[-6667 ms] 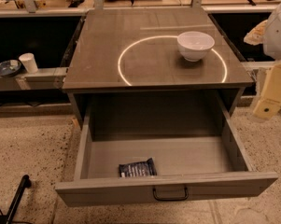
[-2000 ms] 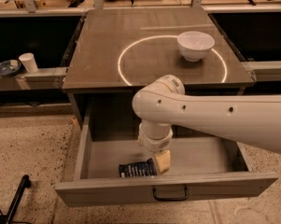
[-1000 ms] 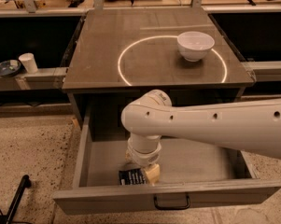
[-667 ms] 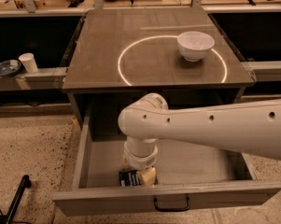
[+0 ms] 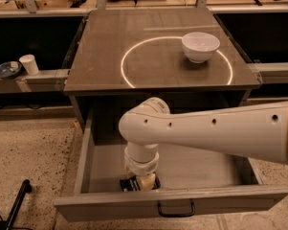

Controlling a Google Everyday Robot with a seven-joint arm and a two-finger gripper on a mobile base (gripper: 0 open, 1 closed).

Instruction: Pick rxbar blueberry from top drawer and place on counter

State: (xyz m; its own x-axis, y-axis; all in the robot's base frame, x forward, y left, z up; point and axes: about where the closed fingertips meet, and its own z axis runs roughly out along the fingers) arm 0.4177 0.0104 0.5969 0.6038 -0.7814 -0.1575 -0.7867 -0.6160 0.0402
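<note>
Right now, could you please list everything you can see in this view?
counter: one, grey-brown with white circle, centre.
bowl: one, white, on the counter's right side.
top drawer: one, grey, open below the counter.
rxbar blueberry: one, dark, inside the top drawer near its front.
cup: one, white, on the ledge at left.
dish: one, dark, beside the cup.
arm: one, white, reaching in from the right.
gripper: one, beige, down in the top drawer at the rxbar blueberry.
</note>
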